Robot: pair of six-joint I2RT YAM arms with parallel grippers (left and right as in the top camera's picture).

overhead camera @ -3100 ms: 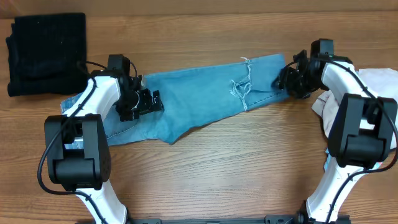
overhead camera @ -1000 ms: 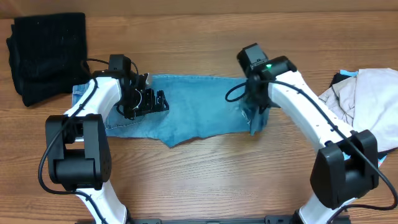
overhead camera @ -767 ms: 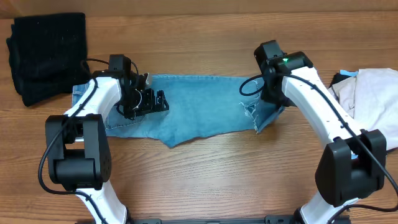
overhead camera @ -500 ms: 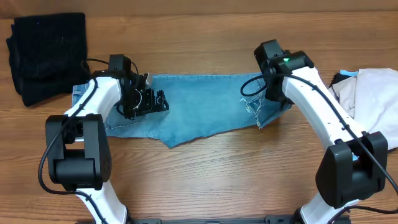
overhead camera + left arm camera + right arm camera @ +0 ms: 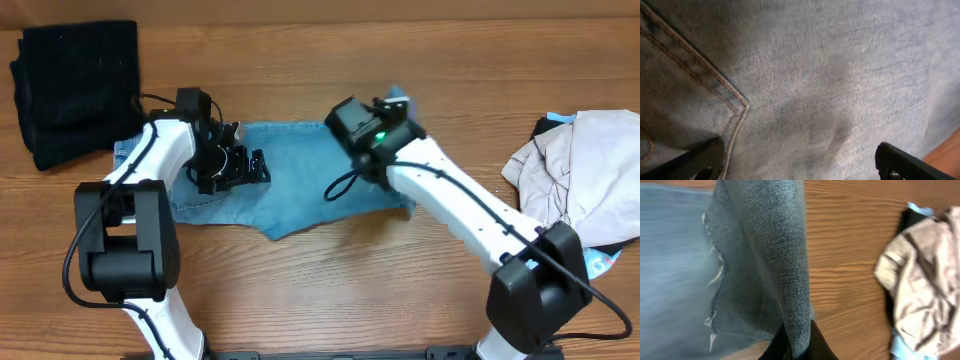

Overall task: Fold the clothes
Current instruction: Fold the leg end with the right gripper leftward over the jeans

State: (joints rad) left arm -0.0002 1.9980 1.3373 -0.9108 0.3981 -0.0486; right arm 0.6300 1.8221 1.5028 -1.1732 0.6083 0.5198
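While left gripper [image 5: 238, 166], jaws spread, pins the jeans [image 5: 295, 175] flat, right gripper [image 5: 796, 342] clamps the leg end, raised for folding over.

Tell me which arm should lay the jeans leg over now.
Right. The right gripper is shut on a fold of the jeans leg, lifted above the cloth. The left gripper is open, spread on the denim beside a pocket seam, holding nothing.
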